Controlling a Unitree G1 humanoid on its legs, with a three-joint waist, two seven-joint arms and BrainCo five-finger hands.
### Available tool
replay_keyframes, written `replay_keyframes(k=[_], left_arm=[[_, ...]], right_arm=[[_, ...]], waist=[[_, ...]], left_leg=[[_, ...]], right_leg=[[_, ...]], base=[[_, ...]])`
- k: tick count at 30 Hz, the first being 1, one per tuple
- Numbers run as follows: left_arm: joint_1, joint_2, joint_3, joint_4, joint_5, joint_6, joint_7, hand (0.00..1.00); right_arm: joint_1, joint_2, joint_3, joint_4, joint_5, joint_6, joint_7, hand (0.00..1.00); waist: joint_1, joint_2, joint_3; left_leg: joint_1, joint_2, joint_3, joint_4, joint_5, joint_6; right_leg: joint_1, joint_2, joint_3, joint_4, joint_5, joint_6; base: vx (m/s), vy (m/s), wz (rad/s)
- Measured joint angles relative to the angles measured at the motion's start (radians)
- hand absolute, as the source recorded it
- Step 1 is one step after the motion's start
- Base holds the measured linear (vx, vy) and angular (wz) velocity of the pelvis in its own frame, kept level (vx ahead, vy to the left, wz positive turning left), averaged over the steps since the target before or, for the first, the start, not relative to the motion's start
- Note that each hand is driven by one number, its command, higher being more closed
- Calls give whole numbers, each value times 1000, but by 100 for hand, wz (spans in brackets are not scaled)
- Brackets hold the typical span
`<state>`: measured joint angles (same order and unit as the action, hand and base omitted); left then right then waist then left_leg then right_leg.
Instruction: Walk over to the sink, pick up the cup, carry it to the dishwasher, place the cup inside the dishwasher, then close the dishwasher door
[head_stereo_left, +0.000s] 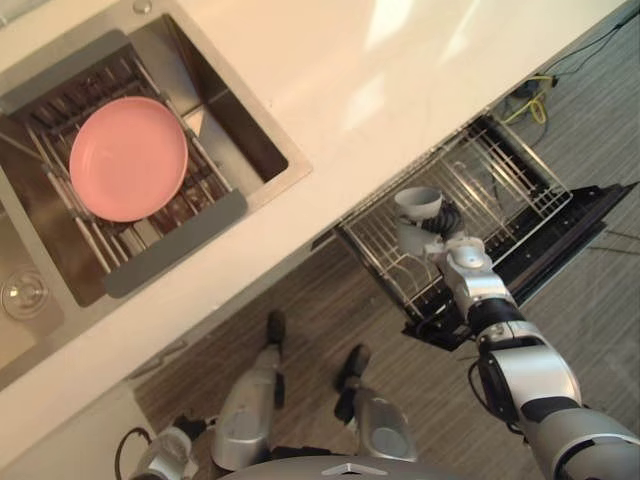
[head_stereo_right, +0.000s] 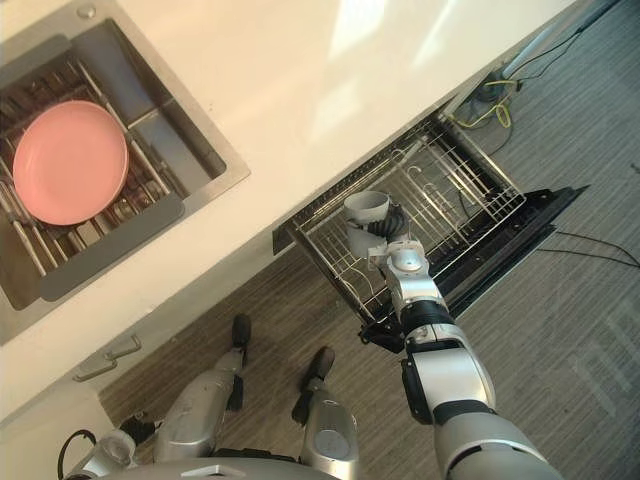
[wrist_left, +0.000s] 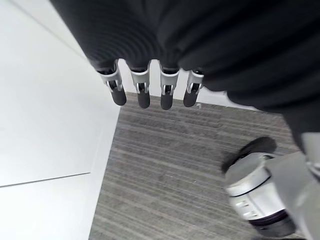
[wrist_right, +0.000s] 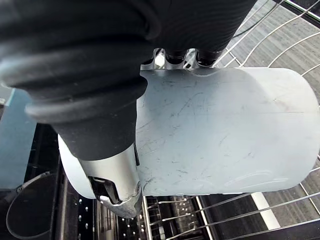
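A pale grey-white cup (head_stereo_left: 417, 205) is held over the near end of the pulled-out dishwasher rack (head_stereo_left: 500, 180). My right hand (head_stereo_left: 440, 228) is shut on the cup (wrist_right: 220, 130), with fingers (wrist_right: 175, 55) on one side and the thumb (wrist_right: 117, 185) across the other. The cup's mouth points up and toward the counter. The rack's wires (wrist_right: 280, 210) lie just beneath it. The dishwasher door (head_stereo_left: 570, 225) lies folded down, fully open. My left hand (wrist_left: 150, 85) hangs low beside the white cabinet front, fingers straight and empty.
A steel sink (head_stereo_left: 225, 110) in the white counter (head_stereo_left: 400, 70) holds a drying rack with a pink plate (head_stereo_left: 128, 158). Yellow and black cables (head_stereo_left: 535, 100) lie on the grey floor beyond the dishwasher. Cabinet handles (head_stereo_right: 105, 360) show under the counter.
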<state>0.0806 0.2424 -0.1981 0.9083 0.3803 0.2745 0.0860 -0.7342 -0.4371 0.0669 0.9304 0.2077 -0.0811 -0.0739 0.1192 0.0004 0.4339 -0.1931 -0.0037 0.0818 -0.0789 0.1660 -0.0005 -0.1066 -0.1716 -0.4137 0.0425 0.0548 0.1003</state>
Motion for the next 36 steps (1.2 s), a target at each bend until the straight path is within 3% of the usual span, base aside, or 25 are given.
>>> replay_keyframes(k=[3, 5, 6, 9, 16, 19, 27, 30, 33, 36], left_arm=[[2, 1, -28, 26, 146, 0, 15, 0], [1, 0, -84, 26, 163, 9, 13, 0], [1, -7, -90, 28, 149, 24, 9, 0], [-7, -25, -118, 61, 122, 46, 16, 0], [-11, -57, -127, 71, 124, 42, 60, 0], [-11, -57, -126, 71, 127, 38, 86, 0], [-11, -59, -106, 59, 132, 29, 129, 0], [-10, -60, -65, 49, 123, 13, 147, 0], [1, -57, -31, 46, 80, -15, 183, 0], [61, -65, 25, 44, -6, -34, 190, 0]], right_arm=[[-36, -8, 1, 41, 0, 1, 8, 100], [-54, -23, 9, 77, 0, 1, 29, 100], [-54, -26, 9, 88, -2, -2, 40, 0], [-60, -24, 28, 150, -14, -3, 59, 0], [-89, -19, 54, 168, -55, -4, 72, 0], [-110, -14, 90, 179, -48, -25, 74, 0], [-70, 0, 109, 53, 9, -59, 64, 0], [17, 19, 33, -40, 23, -79, -29, 0], [149, 84, -68, -190, 45, -103, -144, 0], [383, 189, -149, -343, 53, -127, -221, 0]], waist=[[11, 5, 6], [15, 21, 31], [15, 27, 36], [21, 36, 54], [32, 48, 65], [37, 48, 65], [19, 47, 65], [7, 41, 63], [-16, 20, 39], [-45, -13, -62]], left_leg=[[-27, -1, -1, 0, 8, -1], [-39, -2, -9, 0, 16, -4], [-52, -1, -17, 0, 21, -4], [-95, 5, -35, 0, 35, -12], [-115, 8, -74, 0, 57, -9], [-106, 14, -82, 0, 58, -17], [-47, 22, -67, -2, 43, -35], [-9, 30, -14, -1, 39, -31], [29, 31, 11, -1, 26, -30], [71, 28, 40, -1, 2, -27]], right_leg=[[-39, -1, 20, 20, -10, -3], [-56, -1, 19, 39, -30, -10], [-71, -2, 18, 52, -35, -9], [-113, -2, 7, 71, -42, -16], [-134, -1, -13, 116, -68, -21], [-130, 0, -15, 137, -84, -24], [-69, -1, -26, 157, -107, -23], [-28, -5, -28, 153, -109, -18], [15, -5, -25, 136, -111, -14], [68, -3, -20, 96, -110, -5]], base=[[-22, -23, -4], [-49, -23, 7], [-37, -29, 14], [-6, -39, 14], [41, -56, 15], [12, -69, 10], [-15, -51, 4], [20, -31, 1], [56, -38, -5], [128, -48, -11]])
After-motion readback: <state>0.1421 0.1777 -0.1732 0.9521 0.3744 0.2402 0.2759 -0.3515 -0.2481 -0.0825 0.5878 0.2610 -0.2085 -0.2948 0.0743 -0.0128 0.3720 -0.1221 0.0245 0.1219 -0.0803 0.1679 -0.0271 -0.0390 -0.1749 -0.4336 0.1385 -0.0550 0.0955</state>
